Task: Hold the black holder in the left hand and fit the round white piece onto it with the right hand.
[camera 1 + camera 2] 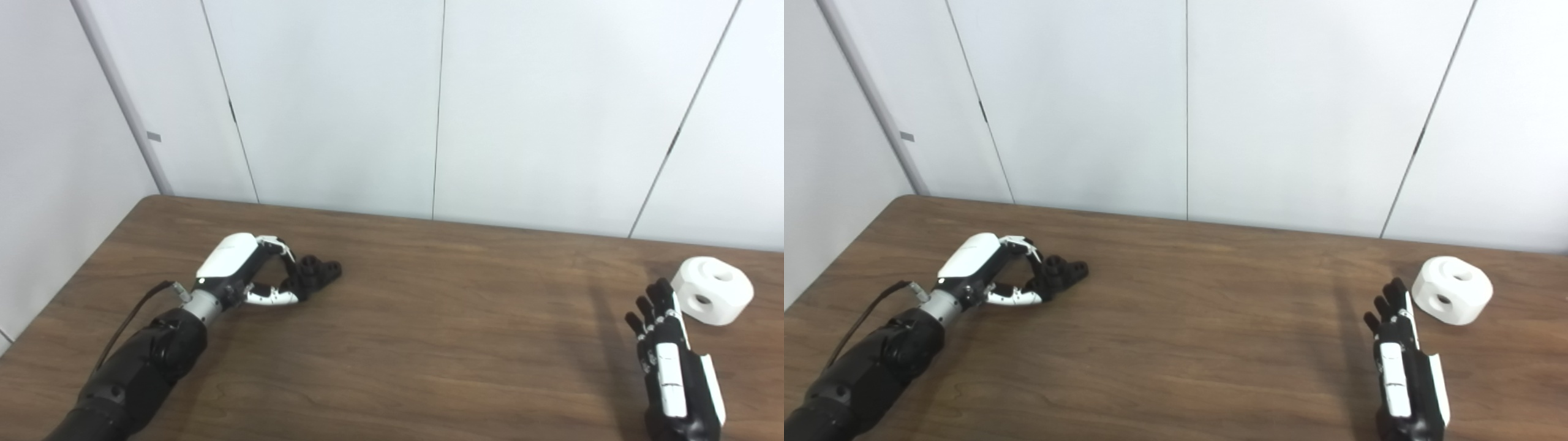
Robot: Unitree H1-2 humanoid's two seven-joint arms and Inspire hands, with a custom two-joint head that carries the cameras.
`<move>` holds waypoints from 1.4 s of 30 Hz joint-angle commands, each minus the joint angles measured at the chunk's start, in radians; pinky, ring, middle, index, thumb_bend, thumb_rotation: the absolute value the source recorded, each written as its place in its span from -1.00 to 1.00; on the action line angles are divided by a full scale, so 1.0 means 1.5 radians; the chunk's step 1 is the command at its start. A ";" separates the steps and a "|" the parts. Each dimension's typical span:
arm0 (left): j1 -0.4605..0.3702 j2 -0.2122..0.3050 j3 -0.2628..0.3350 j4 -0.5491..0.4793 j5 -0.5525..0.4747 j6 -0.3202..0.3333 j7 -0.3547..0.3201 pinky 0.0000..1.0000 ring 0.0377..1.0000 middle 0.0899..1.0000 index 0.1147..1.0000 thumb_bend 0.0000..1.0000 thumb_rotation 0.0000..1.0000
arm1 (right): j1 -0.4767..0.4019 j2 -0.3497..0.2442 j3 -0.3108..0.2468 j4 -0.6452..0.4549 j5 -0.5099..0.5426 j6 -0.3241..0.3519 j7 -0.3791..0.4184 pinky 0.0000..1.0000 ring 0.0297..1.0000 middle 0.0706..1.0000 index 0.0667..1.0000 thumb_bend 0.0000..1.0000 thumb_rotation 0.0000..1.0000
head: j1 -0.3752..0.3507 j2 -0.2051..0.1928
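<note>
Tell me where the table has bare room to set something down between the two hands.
The widest free patch is the middle of the brown wooden table, bordered by the left robot hand at the small black plastic holder and the open right robot hand. It is crowded at the far right, where the round white piece sits just beyond that hand's fingertips.

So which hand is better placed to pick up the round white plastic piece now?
The right hand: it is open, fingertips just beside the round white plastic piece. The left hand is across the brown wooden table, at the small black holder.
</note>
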 commanded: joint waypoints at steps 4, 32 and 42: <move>0.019 0.005 -0.001 -0.061 0.015 -0.028 -0.032 0.59 0.65 0.32 -0.16 0.04 -0.91 | -0.024 -0.003 -0.002 -0.042 -0.018 0.006 -0.005 0.87 0.95 0.99 0.99 0.02 0.77 | -0.020 0.006; 0.064 -0.027 -0.132 -0.245 0.026 -0.049 -0.077 0.60 0.60 0.28 -0.16 0.04 -0.91 | -0.021 -0.006 0.001 -0.103 -0.035 0.044 -0.006 0.87 0.94 0.96 0.96 -0.06 0.72 | -0.097 0.019; 0.050 -0.049 -0.172 -0.239 0.025 -0.049 -0.054 0.60 0.60 0.26 -0.17 0.04 -0.91 | -0.020 0.000 -0.001 -0.121 -0.051 0.057 -0.016 0.85 0.93 0.96 0.96 0.02 0.73 | -0.117 0.017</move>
